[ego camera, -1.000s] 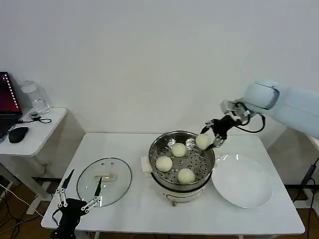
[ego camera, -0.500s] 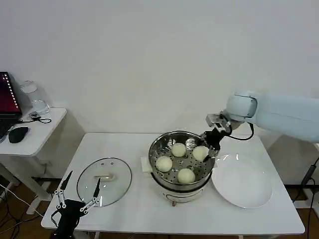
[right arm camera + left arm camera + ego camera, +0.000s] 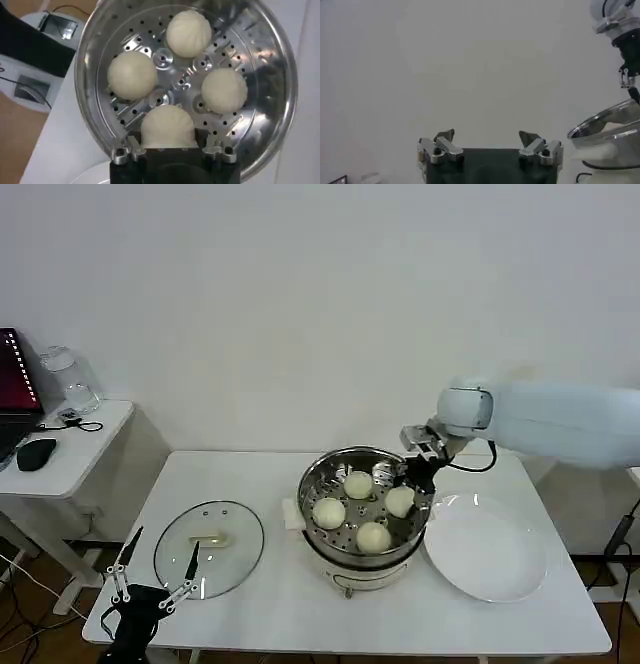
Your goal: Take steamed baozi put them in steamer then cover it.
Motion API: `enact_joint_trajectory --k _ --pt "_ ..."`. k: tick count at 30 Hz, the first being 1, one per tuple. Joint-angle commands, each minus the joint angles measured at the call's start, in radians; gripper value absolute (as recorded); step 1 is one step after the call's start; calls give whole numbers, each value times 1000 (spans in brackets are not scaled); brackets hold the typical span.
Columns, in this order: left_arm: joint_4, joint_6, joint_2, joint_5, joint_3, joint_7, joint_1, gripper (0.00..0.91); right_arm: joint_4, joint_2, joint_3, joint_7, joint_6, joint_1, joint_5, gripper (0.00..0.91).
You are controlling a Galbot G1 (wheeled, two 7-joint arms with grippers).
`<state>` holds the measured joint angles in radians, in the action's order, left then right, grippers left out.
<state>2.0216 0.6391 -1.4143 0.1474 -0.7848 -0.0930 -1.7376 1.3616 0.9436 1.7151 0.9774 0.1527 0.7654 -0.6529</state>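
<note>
The steamer point(image 3: 318, 476) is a shiny steel pot with a perforated tray, standing mid-table. Three steamed baozi lie on the tray point(image 3: 358, 484) point(image 3: 329, 512) point(image 3: 374, 536). My right gripper point(image 3: 404, 487) reaches down over the pot's right side, shut on another baozi point(image 3: 400, 501) that is low on the tray. In the right wrist view this bun point(image 3: 167, 127) sits between the gripper's point(image 3: 168, 141) fingers, with the other three beyond it point(image 3: 188, 33) point(image 3: 132, 75) point(image 3: 224, 90). My left gripper point(image 3: 152, 592) waits open at the table's front left corner, its fingers point(image 3: 443, 136) spread and holding nothing.
A round glass lid point(image 3: 209, 549) with a pale handle lies flat on the table left of the steamer. A bare white plate point(image 3: 487, 549) sits to the pot's right. A side table point(image 3: 70, 459) at the far left holds a mouse, a jar and a laptop.
My right gripper has carried the baozi leftward and down, from above the steamer's right rim onto the tray inside. The left arm has barely moved.
</note>
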Motion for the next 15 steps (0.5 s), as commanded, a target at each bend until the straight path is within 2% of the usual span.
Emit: enact_joint_trajectory --k 1,9,15 --pt "-9 7 0 1 0 3 -6 907 -16 21 11 -13 -2 -15 11 907" --pt "-5 8 1 1 -3 7 -7 907 -37 18 -13 -14 -8 -18 19 907" --pt "0 7 2 3 0 6 -5 907 -31 -24 -92 -3 -5 13 -80 907"
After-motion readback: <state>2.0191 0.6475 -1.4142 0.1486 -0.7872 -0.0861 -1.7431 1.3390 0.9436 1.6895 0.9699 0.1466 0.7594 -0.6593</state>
